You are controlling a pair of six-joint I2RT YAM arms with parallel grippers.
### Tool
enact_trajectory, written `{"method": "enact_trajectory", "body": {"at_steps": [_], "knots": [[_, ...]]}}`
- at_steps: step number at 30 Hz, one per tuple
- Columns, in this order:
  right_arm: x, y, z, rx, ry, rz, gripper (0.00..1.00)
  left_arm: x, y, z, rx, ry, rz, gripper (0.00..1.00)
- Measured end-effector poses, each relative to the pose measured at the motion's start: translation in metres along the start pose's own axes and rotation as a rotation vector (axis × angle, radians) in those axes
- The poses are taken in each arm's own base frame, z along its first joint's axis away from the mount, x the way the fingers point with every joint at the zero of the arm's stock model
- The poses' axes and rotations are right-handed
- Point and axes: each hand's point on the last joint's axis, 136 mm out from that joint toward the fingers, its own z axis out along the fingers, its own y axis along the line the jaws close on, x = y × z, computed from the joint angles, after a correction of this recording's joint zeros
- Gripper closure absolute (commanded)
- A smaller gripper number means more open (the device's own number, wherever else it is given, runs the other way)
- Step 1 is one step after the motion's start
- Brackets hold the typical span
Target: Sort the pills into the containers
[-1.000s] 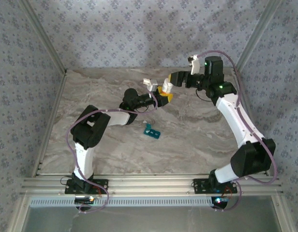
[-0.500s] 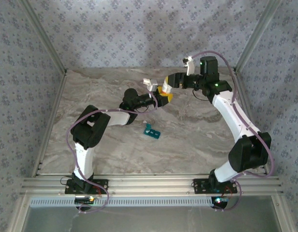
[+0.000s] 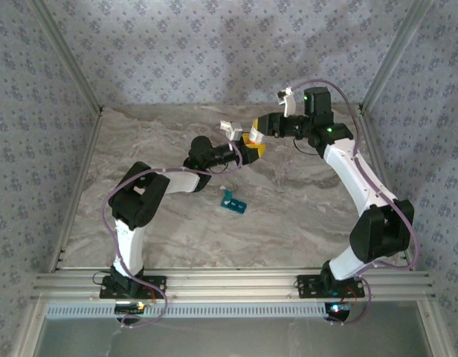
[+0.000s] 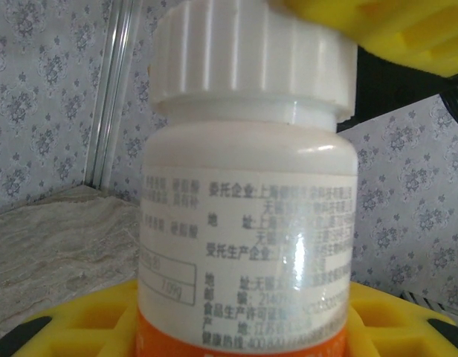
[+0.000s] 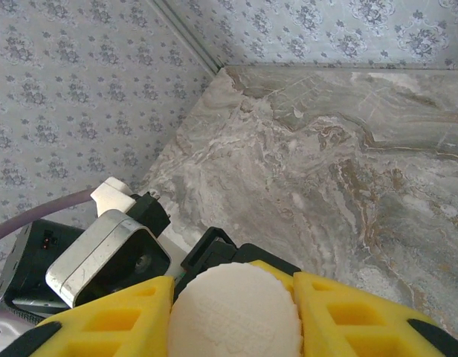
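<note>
At the far side, I am holding the bottle (image 4: 247, 238) in my left gripper (image 3: 251, 152) and pinching its cap (image 4: 247, 56) with my right gripper (image 5: 236, 327), needing a twist next.

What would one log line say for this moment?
left pincer: holding bottle | right pincer: shut on cap | containers: on table, untouched
</note>
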Motion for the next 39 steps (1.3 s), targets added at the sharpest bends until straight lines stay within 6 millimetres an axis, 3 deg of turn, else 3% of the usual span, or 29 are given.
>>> {"method": "enact_trajectory", "body": {"at_steps": [12, 23, 25, 28, 30, 39], "knots": [[0.003, -0.002, 0.005, 0.242, -0.116, 0.021, 0.64, 0.005, 0.004, -0.001, -0.008, 0.022, -0.018, 1.00], [0.002, -0.006, 0.004, 0.259, -0.130, 0.053, 0.59, 0.006, 0.006, -0.002, -0.015, 0.024, -0.022, 1.00], [0.002, -0.007, 0.002, 0.246, -0.122, 0.067, 0.53, 0.007, 0.005, -0.001, -0.012, 0.025, -0.022, 1.00], [0.004, -0.008, 0.000, 0.229, -0.104, 0.088, 0.32, 0.006, 0.002, 0.000, -0.006, 0.020, -0.017, 1.00], [0.005, -0.011, -0.003, 0.222, -0.098, 0.106, 0.24, 0.003, 0.000, 0.000, 0.000, 0.011, -0.008, 1.00], [-0.006, -0.010, -0.024, 0.124, -0.107, 0.112, 0.15, 0.001, -0.001, 0.000, 0.004, 0.003, -0.001, 1.00]]}}
